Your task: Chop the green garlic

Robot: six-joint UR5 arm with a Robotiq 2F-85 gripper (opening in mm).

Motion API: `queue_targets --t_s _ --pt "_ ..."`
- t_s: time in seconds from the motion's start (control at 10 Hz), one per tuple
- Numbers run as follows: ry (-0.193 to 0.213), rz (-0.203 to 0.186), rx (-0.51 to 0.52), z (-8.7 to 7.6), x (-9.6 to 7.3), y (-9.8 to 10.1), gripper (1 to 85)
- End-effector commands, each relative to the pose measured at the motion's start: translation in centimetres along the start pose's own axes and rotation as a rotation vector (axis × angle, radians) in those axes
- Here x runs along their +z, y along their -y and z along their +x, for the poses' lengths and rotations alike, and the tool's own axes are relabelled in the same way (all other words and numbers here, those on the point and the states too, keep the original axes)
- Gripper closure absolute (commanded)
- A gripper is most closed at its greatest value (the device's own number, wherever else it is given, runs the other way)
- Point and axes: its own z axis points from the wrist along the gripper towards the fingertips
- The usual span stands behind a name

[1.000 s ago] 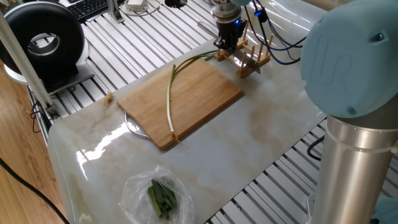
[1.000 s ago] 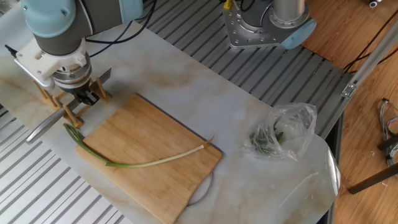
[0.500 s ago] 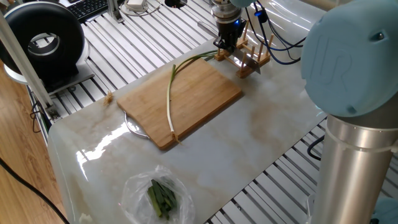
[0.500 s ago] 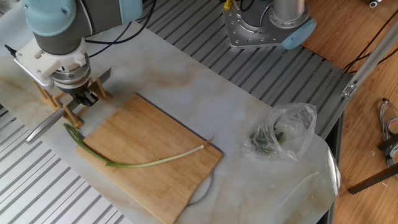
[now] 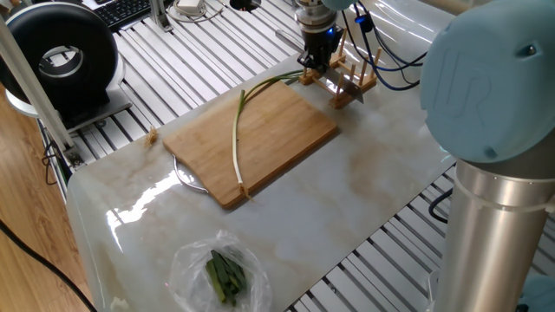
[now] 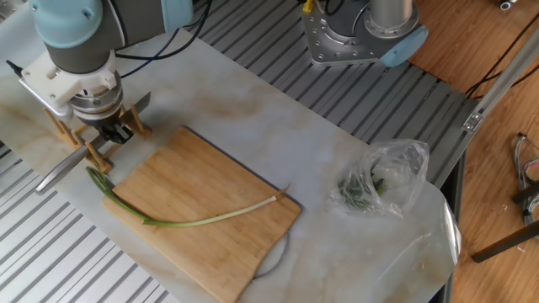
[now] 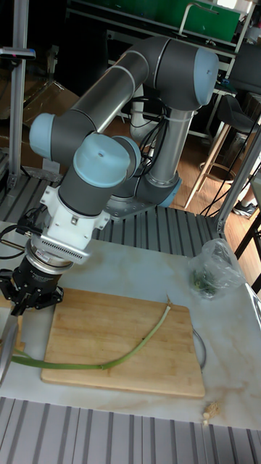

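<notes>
A: The green garlic (image 5: 237,143) lies whole on the wooden cutting board (image 5: 277,139), yes?

B: Yes, in one piece. The white end reaches the board's edge on the side of the plastic bag, and the green tips (image 6: 97,178) hang over the opposite edge onto the table (image 6: 337,151).

A: And what is near the green tips?

B: A small wooden rack (image 5: 351,78) stands just beside that edge of the board. A knife (image 6: 61,171) rests in it, and its grey metal end sticks out past the table's edge.

A: Where is the gripper (image 6: 114,133)?

B: It hangs low over the rack, pointing down, close to the knife. Whether the fingers are spread or pinching something, I cannot tell; in all views they are dark.

A: Anything more on the table?

B: A clear plastic bag (image 6: 383,177) with dark green leaves (image 5: 225,276) inside lies well apart from the board, near the table's corner.
</notes>
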Motion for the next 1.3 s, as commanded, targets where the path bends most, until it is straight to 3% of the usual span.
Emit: queue_targets --t_s 0.0,0.5,0.9,1.2 --pt "-0.018 -0.016 0.007 0.52 -0.11 -0.2 71.0" --pt "-0.027 -0.026 -0.001 0.74 0.08 -0.6 71.3" --pt "-0.042 0.009 0.001 1.13 0.11 0.31 72.3" --pt "-0.038 0.005 0.004 1.08 -0.04 0.33 75.3"
